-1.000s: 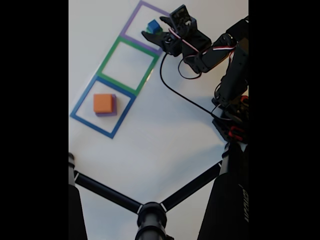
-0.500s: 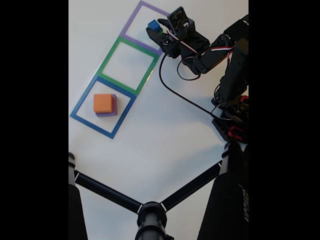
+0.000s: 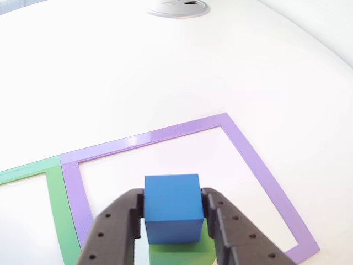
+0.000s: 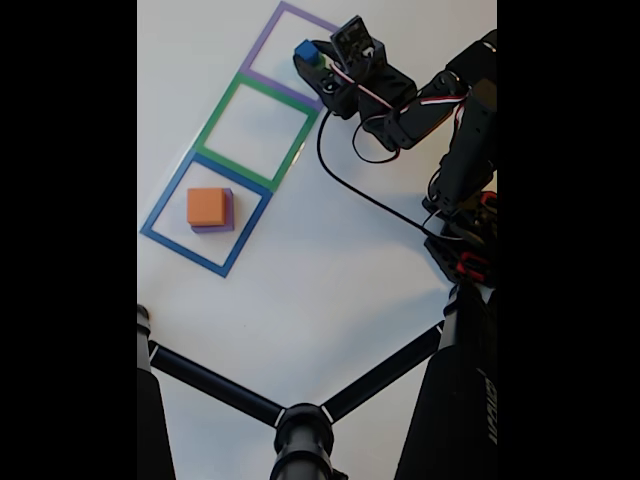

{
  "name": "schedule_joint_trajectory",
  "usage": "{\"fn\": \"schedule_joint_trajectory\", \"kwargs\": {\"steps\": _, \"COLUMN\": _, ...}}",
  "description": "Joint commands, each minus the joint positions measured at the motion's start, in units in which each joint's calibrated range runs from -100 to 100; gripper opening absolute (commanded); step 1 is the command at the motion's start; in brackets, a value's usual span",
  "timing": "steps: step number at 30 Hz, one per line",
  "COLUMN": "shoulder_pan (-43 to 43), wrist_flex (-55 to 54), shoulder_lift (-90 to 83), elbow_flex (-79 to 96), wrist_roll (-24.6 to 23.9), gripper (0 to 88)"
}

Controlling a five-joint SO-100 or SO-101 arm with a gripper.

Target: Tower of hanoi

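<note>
Other view puts your gripper (image 3: 172,221) at the bottom centre of the frame, its two black fingers (image 3: 113,232) pressed against the left and right faces of the blue cube (image 3: 172,207); the jaws are clamped on that cube, with no gap visible on either side; the cube's top face rises above the fingertips, and its front face sits squarely between them; directly under it you see a green cube (image 3: 182,253), only its upper part showing at the lower edge, and whether the blue one is resting on it or held just clear of it cannot be told; both lie inside the purple square (image 3: 259,171), near its lower middle, with the green square (image 3: 55,204) adjoining at the lower left; the white table (image 3: 165,66) fills the upper half.

Fixed view shows the same grip from above: your gripper (image 4: 312,62) is at the upper centre, the blue cube (image 4: 305,50) between its tips, inside the purple square (image 4: 262,45) toward that square's right side; the green square (image 4: 215,120) stands just below it, and the blue square (image 4: 160,210) below that, at the left; inside the blue square an orange cube (image 4: 206,206) sits on a purple cube (image 4: 228,212), of which you see only a thin margin at the right and bottom; black tripod legs (image 4: 215,385) cross the lower part of the frame.
</note>
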Motion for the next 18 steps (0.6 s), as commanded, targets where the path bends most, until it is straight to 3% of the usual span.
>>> {"fn": "schedule_joint_trajectory", "kwargs": {"steps": 1, "shoulder_pan": -1.41, "wrist_flex": 11.56, "shoulder_lift": -13.05, "elbow_flex": -0.83, "wrist_roll": 0.54, "gripper": 4.3}}
{"fn": "schedule_joint_trajectory", "kwargs": {"steps": 6, "shoulder_pan": -2.47, "wrist_flex": 46.78, "shoulder_lift": -36.06, "elbow_flex": -5.93, "wrist_roll": 0.54, "gripper": 3.9}}
{"fn": "schedule_joint_trajectory", "kwargs": {"steps": 11, "shoulder_pan": -4.48, "wrist_flex": 95.45, "shoulder_lift": -49.22, "elbow_flex": -30.47, "wrist_roll": 0.54, "gripper": 3.5}}
{"fn": "schedule_joint_trajectory", "kwargs": {"steps": 13, "shoulder_pan": -6.01, "wrist_flex": 109.7, "shoulder_lift": -49.54, "elbow_flex": -42.56, "wrist_roll": 0.54, "gripper": 3.4}}
{"fn": "schedule_joint_trajectory", "kwargs": {"steps": 18, "shoulder_pan": -10.71, "wrist_flex": 129.54, "shoulder_lift": -50.43, "elbow_flex": -61.02, "wrist_roll": 0.54, "gripper": 3.2}}
